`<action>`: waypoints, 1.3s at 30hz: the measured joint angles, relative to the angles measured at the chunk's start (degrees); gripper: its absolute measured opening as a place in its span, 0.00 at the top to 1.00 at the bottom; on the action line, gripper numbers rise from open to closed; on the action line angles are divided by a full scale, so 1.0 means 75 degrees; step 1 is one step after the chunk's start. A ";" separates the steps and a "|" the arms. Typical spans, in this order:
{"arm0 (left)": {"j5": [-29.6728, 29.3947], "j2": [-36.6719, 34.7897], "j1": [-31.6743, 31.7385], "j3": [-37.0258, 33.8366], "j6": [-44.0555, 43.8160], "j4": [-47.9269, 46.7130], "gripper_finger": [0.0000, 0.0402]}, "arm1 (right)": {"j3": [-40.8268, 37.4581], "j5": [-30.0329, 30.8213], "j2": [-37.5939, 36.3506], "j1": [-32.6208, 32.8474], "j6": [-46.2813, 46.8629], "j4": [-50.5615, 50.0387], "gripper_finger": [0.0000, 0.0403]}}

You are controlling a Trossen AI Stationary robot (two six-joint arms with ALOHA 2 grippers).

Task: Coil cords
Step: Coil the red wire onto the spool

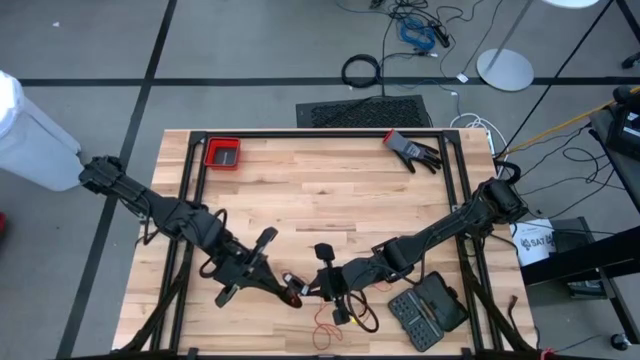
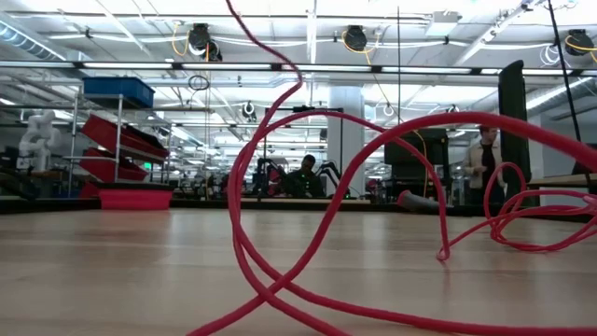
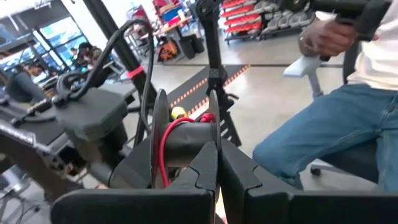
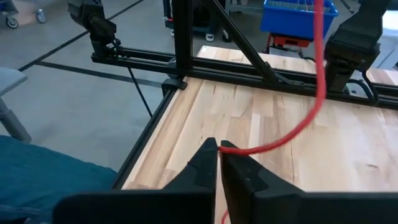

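1. The winding step is in hand: the left gripper is pinching a black spool by its rim near the table's front edge, and red cord is wrapping its core.
2. The right gripper, just beside it, is pressing its fingers together on the cord, which is curving slackly sideways and then up from the tips.
3. Loose cord is lying in loops at the front edge, so most coiling probably remains.
4. Next, the right gripper is needing to lead the cord around the core under tension.
5. The cord is thin, smooth and string-like; the spool is hard with round flat flanges; the table is pale planked wood.
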 joint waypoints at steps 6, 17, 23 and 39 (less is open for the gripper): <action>-0.0471 0.0000 0.0000 0.0000 -0.0003 -0.0240 0.98 | 0.0122 -0.0284 -0.0020 0.0008 0.0219 -0.0684 1.00; -0.0948 -0.0025 0.0002 0.0000 -0.0201 -0.0693 0.98 | 0.1751 -0.0553 -0.0044 0.0588 0.0590 -0.4366 1.00; -0.0988 -0.0032 0.0015 0.0000 -0.0210 -0.0754 0.98 | 0.2602 -0.0003 -0.0047 0.1125 0.0741 -0.5164 1.00; -0.0355 -0.0032 0.0015 -0.0001 -0.0207 -0.0268 0.98 | 0.3101 0.0604 -0.0032 0.1511 0.0828 -0.5907 1.00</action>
